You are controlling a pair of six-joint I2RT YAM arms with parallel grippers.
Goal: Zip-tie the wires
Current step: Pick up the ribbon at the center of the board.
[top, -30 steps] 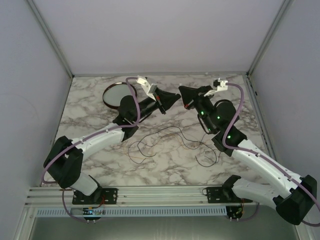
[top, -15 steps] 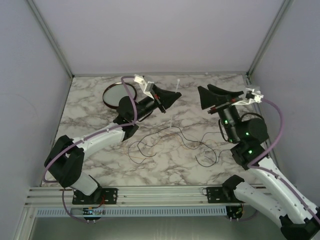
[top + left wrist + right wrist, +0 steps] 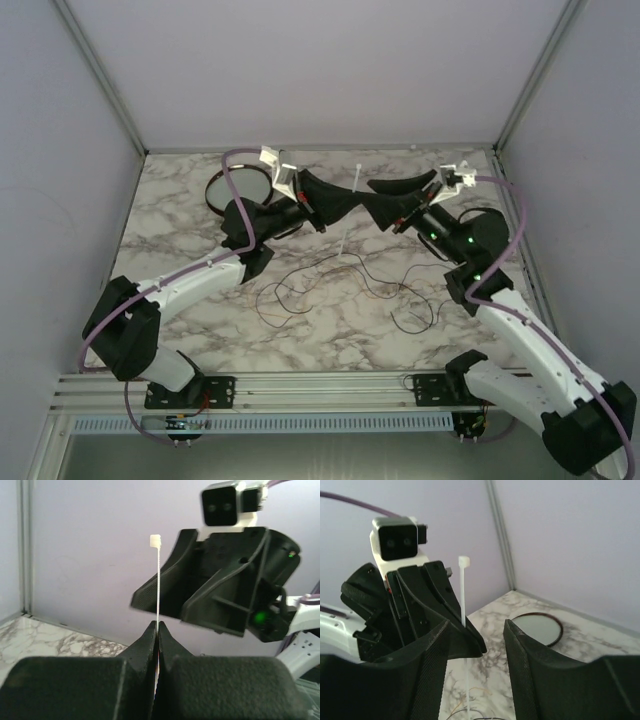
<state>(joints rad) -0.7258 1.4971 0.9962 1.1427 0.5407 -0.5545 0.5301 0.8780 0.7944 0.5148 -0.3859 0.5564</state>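
The left gripper [image 3: 352, 206] is clenched on the zip tie [image 3: 158, 580] and holds it upright above the marble table [image 3: 170, 240]. The square head of the tie is at the top. In the right wrist view a lower part of the strip hangs down under the closed jaws. The right gripper [image 3: 376, 194] faces the left one, tip close to tip, and its jaws stand apart, released, gripping nothing. Seen from its own camera, the strip stands just before the gap of its fingers [image 3: 431, 670]; whether a finger touches the strip, one cannot tell. The wires [image 3: 345, 258] lie in loose loops on the table, below both grippers and apart from them. A round dish [image 3: 214, 186] with a dark rim sits at the far left of the table, partly behind the left arm.
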